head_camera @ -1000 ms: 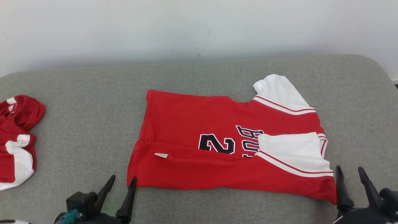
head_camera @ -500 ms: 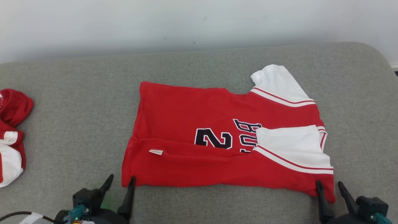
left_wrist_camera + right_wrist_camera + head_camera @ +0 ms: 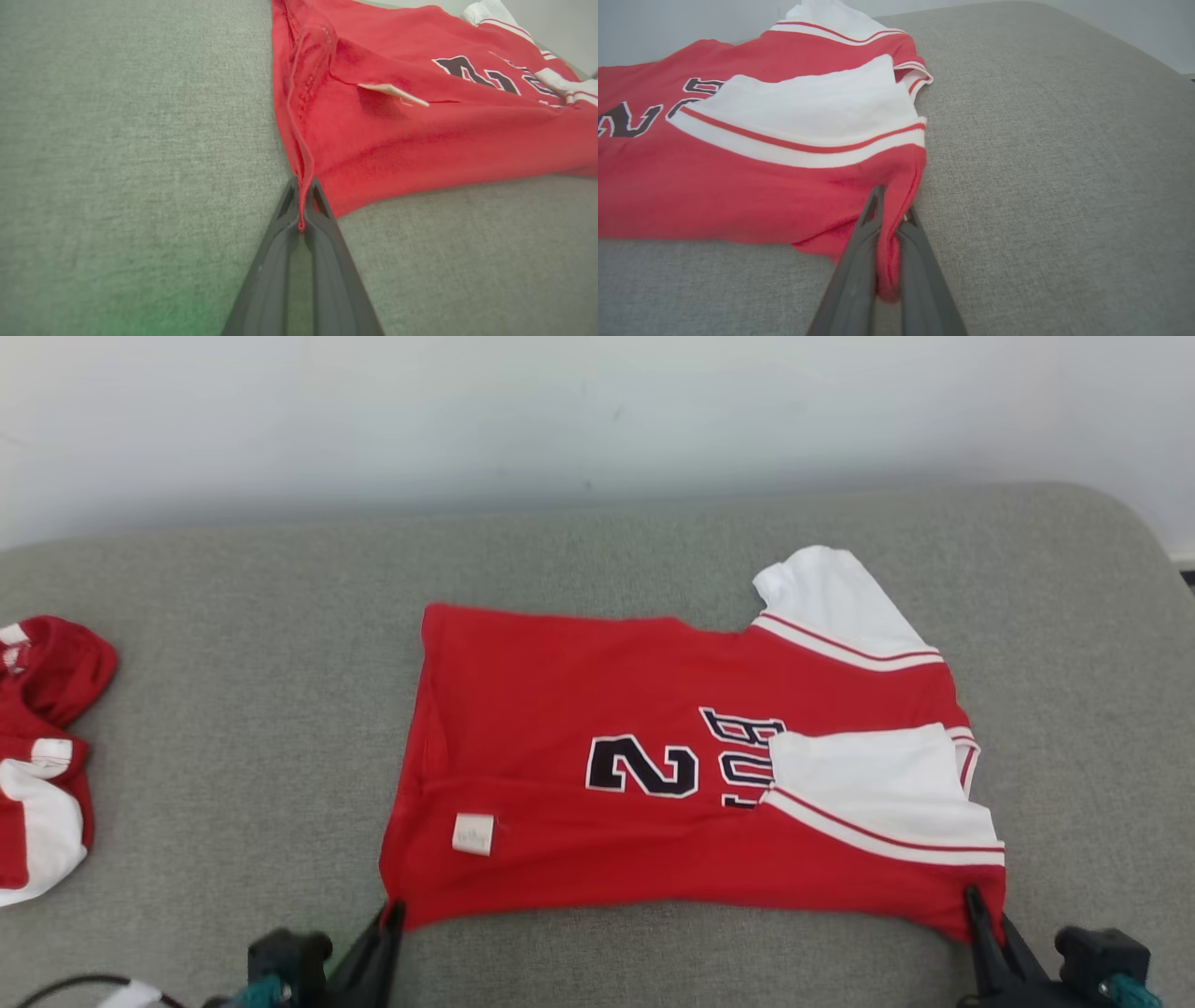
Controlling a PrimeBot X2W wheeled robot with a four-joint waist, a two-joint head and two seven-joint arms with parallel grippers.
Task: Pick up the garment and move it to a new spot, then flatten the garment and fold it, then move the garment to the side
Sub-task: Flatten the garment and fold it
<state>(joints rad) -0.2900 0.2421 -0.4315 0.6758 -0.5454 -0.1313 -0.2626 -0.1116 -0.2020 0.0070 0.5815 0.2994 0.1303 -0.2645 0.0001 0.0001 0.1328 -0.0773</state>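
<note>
support: grey fabric-covered bench (image 3: 233, 616) | centre: red jersey (image 3: 560, 681), white sleeves, spread flat, near side folded over | left edge: second red-and-white garment (image 3: 47, 709), crumpled

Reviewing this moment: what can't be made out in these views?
- Lettering on the jersey: head view, partly covered by the folded white sleeve.
- Label print: head view, too small to read.
- Second red-and-white garment: head view, cut off by the left edge.
</note>
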